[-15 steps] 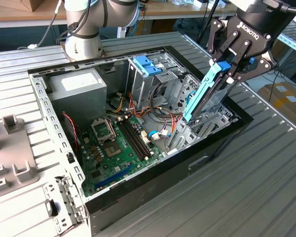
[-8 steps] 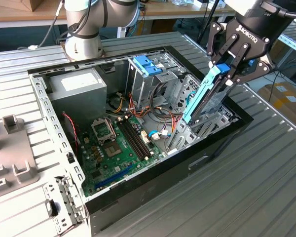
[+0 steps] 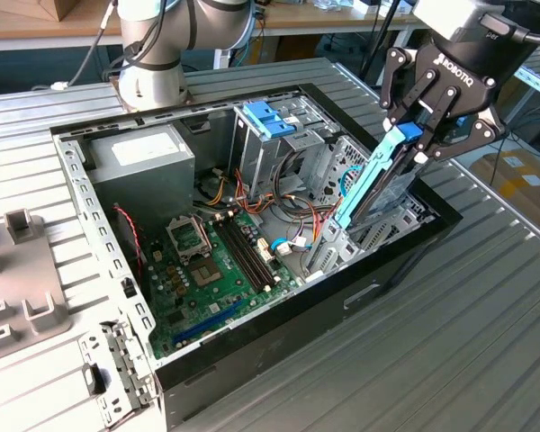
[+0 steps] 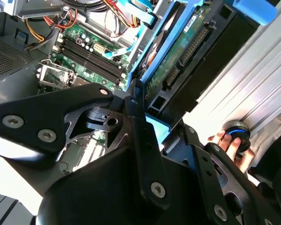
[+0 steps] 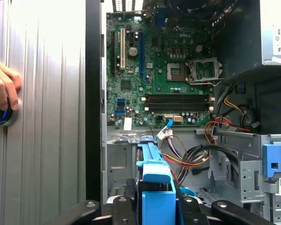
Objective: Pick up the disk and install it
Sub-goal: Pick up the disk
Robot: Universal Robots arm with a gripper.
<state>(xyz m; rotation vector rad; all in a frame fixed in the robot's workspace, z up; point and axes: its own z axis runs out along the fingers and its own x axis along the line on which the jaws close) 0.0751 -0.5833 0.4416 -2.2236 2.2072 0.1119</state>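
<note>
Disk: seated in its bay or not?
Not seated. In the exterior view the disk stands tilted in the gripper, jaws shut on its top end; its lower end dips into the case, the rest sticks out above.

Disk point(image 3: 371, 184) in PC case point(image 3: 279, 328), exterior view's right end, under hand point(image 3: 423, 135).

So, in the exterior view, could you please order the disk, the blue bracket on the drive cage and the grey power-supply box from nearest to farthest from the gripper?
1. The disk: tilted, its upper end clamped in the gripper, on the exterior view's right.
2. The blue bracket: atop the drive cage, in the middle.
3. The grey power-supply box: farthest, toward the exterior view's left.
</note>
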